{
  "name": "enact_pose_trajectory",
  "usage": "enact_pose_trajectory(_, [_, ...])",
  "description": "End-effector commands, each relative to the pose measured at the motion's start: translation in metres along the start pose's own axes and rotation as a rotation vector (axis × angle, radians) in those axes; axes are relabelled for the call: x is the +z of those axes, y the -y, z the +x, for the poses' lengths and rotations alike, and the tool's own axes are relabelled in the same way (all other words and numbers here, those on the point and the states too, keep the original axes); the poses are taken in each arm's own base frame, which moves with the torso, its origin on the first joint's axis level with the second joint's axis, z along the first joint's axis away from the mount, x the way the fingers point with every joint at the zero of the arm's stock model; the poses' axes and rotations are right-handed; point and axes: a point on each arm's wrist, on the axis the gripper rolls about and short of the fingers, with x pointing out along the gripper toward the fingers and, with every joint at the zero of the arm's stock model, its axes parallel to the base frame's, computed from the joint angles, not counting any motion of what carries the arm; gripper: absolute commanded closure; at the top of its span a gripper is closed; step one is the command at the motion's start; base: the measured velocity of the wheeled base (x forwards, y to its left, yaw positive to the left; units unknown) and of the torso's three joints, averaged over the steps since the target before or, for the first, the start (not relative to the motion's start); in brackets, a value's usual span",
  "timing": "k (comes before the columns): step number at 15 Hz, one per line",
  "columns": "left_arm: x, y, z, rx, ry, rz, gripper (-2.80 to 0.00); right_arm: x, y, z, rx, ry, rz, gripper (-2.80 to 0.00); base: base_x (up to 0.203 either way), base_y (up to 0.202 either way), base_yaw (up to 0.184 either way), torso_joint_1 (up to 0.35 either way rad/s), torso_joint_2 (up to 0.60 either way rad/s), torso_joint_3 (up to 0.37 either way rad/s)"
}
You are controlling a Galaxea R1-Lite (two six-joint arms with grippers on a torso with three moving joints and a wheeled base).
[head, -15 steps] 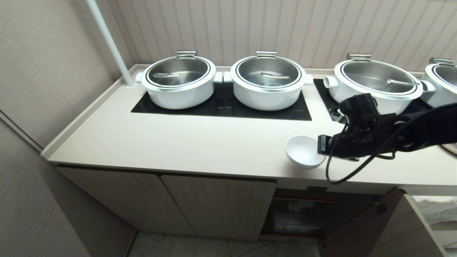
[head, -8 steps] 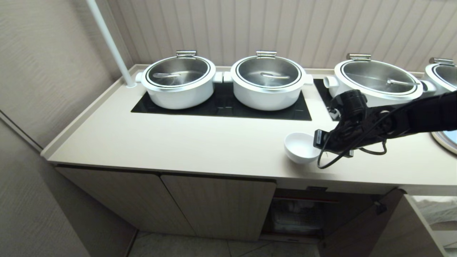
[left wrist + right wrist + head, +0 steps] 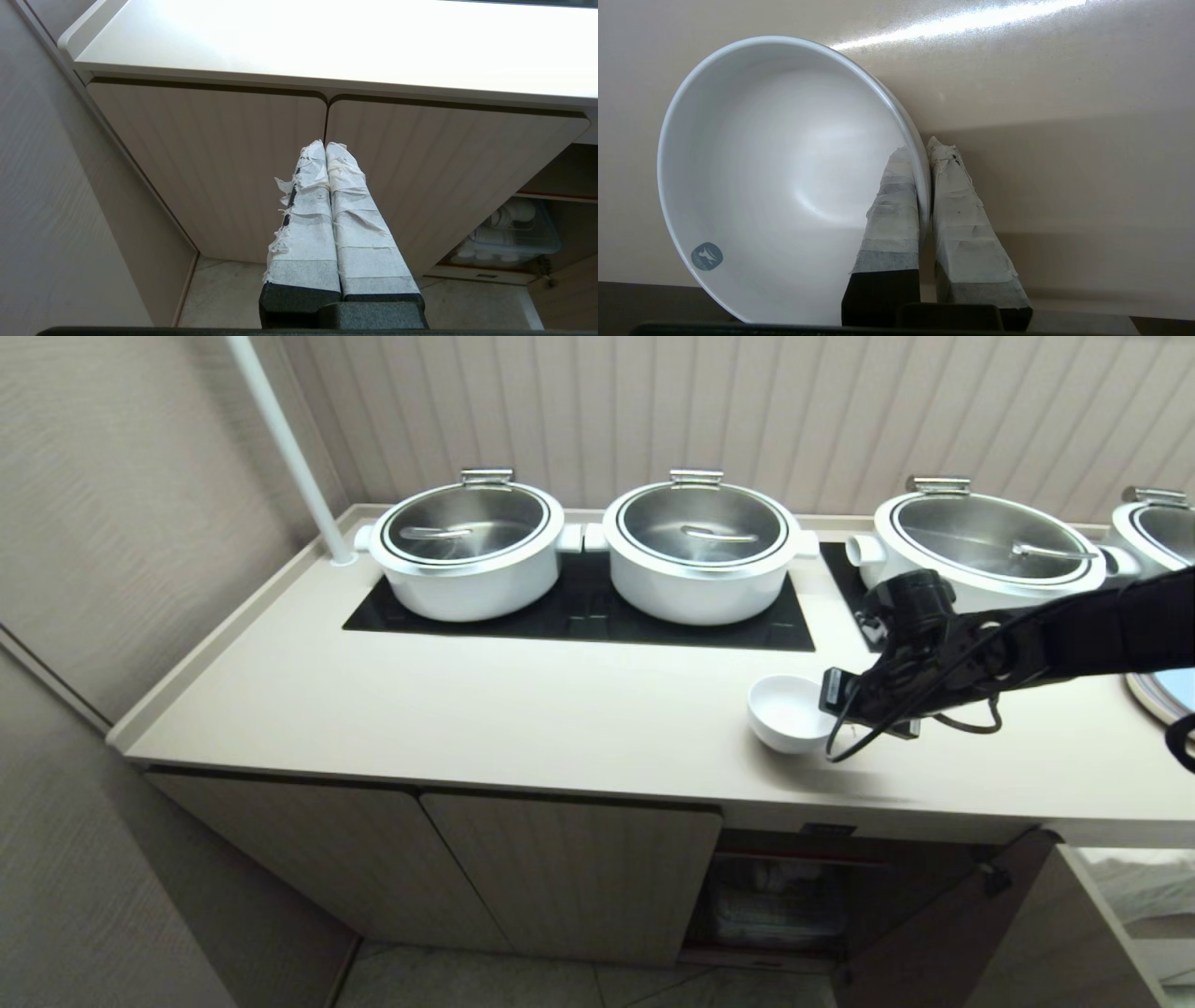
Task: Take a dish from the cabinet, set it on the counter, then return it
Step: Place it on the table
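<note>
- Left gripper (image 3: 325,145): tape-wrapped fingers pressed together, holding nothing, parked low before the closed fluted doors of the low beige wood-grain cabinet (image 3: 261,163).
- Two large white pots with steel lids (image 3: 467,553): on a black glass panel at the back of the long cream-beige counter (image 3: 467,709).
- Small white round ceramic bowl (image 3: 784,711): over the counter's front right part, tilted; whether it touches the surface is unclear.
- Right gripper (image 3: 924,149): clamped on the bowl's rim, one finger inside, one outside.
</note>
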Motion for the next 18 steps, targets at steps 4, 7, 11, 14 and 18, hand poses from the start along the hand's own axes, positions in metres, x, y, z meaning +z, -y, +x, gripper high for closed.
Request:
enact_pose_trajectory(4, [0.0001,0.0,-0.0001,0.001,0.001,-0.001,0.0,-0.0002,0.001,0.0038,-0.003,-0.001,0.005,0.0,0.0,0.0,0.0,0.0,0.0,0.0])
enact_pose_trajectory(7, [0.0001,0.0,-0.0001,0.001,0.001,-0.001,0.0,-0.0004,0.001,0.0044,-0.003,-0.001,0.005,0.0,0.0,0.0,0.0,0.0,0.0,0.0])
enact_pose_trajectory(11, [-0.0002,0.0,0.0,0.001,0.0,-0.001,0.0,-0.0004,0.001,0.0044,-0.002,-0.002,0.005,0.0,0.0,0.0,0.0,0.0,0.0,0.0])
enact_pose_trajectory(14, [0.0001,0.0,-0.0001,0.001,0.001,-0.001,0.0,-0.0004,0.001,0.0044,-0.002,-0.002,0.005,0.0,0.0,0.0,0.0,0.0,0.0,0.0])
enact_pose_trajectory(18, [0.0,0.0,0.0,0.001,0.001,-0.001,0.0,-0.0006,0.0012,0.0044,-0.005,-0.004,0.005,-2.8,0.0,0.0,0.0,0.0,0.0,0.0])
